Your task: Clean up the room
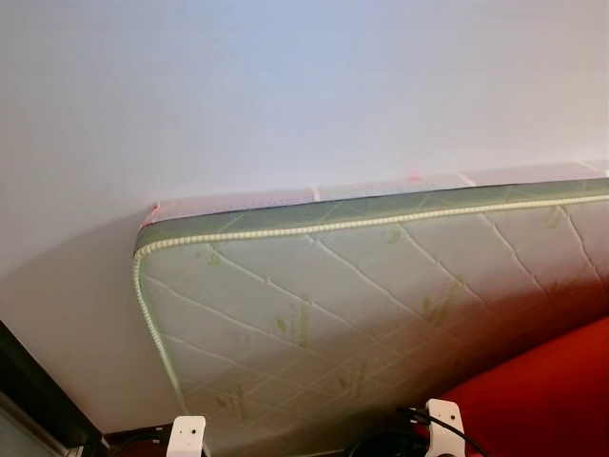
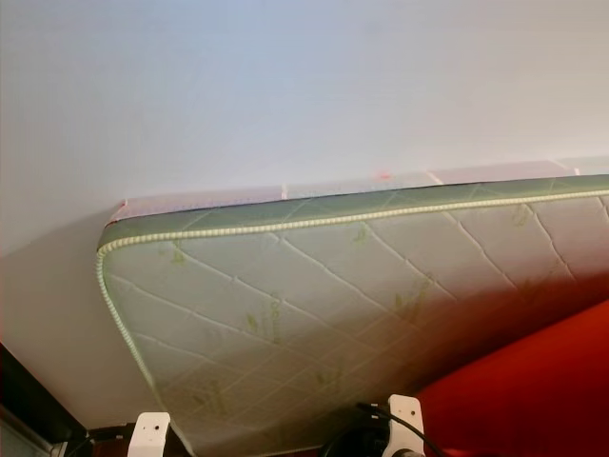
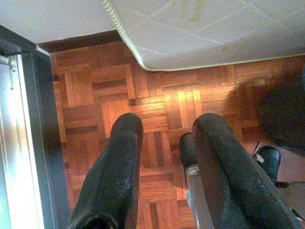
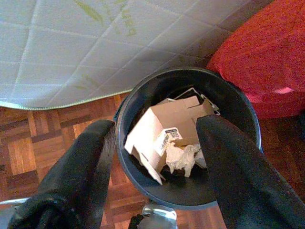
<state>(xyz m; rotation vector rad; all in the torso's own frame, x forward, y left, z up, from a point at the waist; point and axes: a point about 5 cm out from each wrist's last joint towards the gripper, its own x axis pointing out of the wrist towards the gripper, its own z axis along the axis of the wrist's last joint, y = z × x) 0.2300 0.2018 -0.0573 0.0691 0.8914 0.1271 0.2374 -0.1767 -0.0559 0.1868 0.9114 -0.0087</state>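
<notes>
Your right hand (image 4: 155,143) hangs spread and empty right over the bin (image 4: 138,95), box (image 4: 164,126) inside, so lift straight clear.

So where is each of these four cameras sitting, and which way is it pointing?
Left eye view: on the head, facing the white wall and a leaning mattress; two white robot parts at the bottom edge.
Right eye view: its stereo twin, same scene, with red fabric at lower right.
Left wrist view: on the left arm, looking down the open left gripper at parquet floor.
Right wrist view: on the right arm, over a black bin holding a cardboard box, right gripper open.
Shared: all four show the mattress.
</notes>
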